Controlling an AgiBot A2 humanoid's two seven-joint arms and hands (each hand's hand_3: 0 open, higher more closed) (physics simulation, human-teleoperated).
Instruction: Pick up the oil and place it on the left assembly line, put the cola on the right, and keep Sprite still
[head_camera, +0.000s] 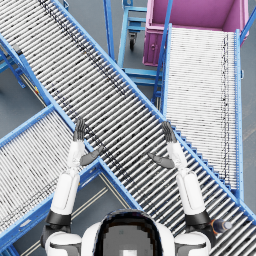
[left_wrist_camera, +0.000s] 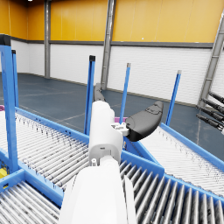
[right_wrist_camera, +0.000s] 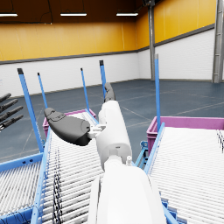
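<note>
both hands hung over the middle line, left hand and right hand, fingers straight, thumbs stuck out wide toward each other, nothing in either. the only bottle i could spot lay on the middle line just by the right elbow. it was dark with a pale cap and partly hidden, so i couldn't tell which drink. left line and right line ran off either side, with a pink bin at the right one's far end.

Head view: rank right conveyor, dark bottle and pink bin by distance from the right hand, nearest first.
1. Right conveyor, just right of the right hand.
2. Dark bottle, behind the hand, near the right shoulder.
3. Pink bin, at that conveyor's far end.
</note>
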